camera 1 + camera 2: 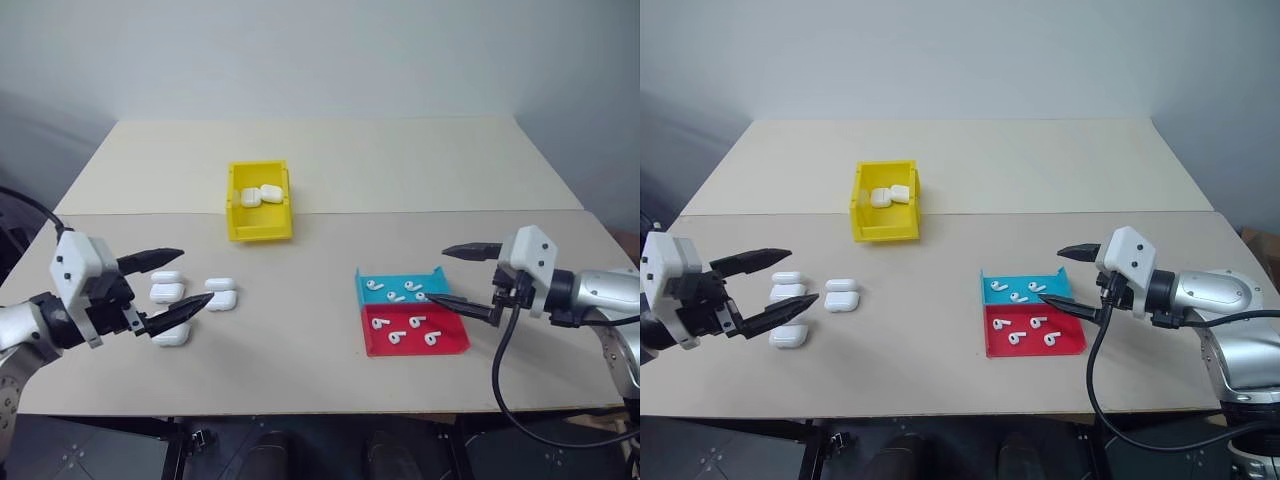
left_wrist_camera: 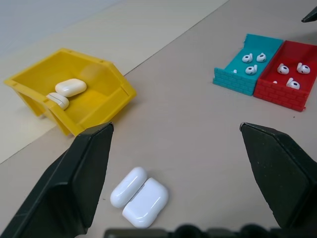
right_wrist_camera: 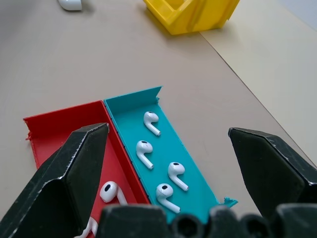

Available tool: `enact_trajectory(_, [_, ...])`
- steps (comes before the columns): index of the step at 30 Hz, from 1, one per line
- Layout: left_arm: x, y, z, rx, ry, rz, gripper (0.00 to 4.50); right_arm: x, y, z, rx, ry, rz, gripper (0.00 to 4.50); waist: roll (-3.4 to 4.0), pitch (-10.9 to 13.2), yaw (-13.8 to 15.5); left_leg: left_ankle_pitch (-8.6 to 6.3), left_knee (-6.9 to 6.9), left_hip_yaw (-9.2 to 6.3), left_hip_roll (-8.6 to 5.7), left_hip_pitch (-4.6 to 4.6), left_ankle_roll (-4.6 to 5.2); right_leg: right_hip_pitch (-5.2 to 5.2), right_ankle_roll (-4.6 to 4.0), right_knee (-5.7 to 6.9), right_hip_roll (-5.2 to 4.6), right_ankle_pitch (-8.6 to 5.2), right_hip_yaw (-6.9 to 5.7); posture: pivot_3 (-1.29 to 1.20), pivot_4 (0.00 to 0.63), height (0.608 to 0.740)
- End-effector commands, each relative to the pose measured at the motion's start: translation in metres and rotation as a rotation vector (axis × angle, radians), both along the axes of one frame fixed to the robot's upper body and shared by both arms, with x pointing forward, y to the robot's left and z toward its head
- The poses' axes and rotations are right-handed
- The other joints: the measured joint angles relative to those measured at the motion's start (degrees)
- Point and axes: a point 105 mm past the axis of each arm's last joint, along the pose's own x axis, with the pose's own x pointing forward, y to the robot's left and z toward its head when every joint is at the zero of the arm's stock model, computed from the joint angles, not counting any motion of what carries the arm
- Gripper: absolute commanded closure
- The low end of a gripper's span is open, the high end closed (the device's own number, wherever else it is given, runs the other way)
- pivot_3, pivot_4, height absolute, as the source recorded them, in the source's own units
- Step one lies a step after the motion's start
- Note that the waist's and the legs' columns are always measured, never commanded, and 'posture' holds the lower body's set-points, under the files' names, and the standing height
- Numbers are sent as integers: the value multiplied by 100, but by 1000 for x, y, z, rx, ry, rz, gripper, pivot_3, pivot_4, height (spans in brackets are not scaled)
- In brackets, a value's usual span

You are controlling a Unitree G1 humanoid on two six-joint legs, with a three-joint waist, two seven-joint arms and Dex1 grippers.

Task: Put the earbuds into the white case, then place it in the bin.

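Earbuds (image 1: 402,305) are still lying loose in red/cyan tray (image 1: 455,345) w/ spare white cases (image 1: 190,300) waiting nearby, two cases already sitting in bin (image 1: 259,228), both grippers (left (image 1: 180,282), right (image 1: 446,275)) hovering wide open, holding nothing

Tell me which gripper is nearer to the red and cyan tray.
Right. The right gripper hangs open at the tray's edge; the left gripper is across the table, by the white cases.

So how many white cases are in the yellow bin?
2. One white case lies on the left, the other beside it on the right, inside the yellow bin.
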Motion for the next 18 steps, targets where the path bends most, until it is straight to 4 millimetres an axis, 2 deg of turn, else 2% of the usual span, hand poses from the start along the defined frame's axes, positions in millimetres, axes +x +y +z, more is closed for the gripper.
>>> enact_trajectory(1, [-2,-2,6,-2,-5,-13,47,-3,1,13,9,-49,15,0,0,0,-1,0,0,3,0,0,0,-2,0,1,0,0,3,0,150,740])
enact_trajectory(3, [2,2,9,-43,9,21,47,-4,1,12,12,-45,14,0,0,0,-1,0,0,8,0,-4,0,-12,0,5,1,0,11,0,150,740])
enact_trajectory(11, [5,10,3,33,60,115,47,-3,-1,10,17,-27,-1,0,-1,0,-5,0,-1,28,4,-7,1,-31,0,13,8,0,35,0,150,740])
enact_trajectory(15, [15,30,4,-5,59,264,47,0,-2,10,14,-16,-8,0,-2,1,-4,-1,-1,33,5,-5,1,-32,0,14,9,0,42,0,150,740])
enact_trajectory(18, [12,43,6,-80,130,291,47,-1,-2,11,14,1,-11,0,-2,1,-18,-1,-1,35,7,-4,1,-35,0,17,12,0,45,0,150,740])
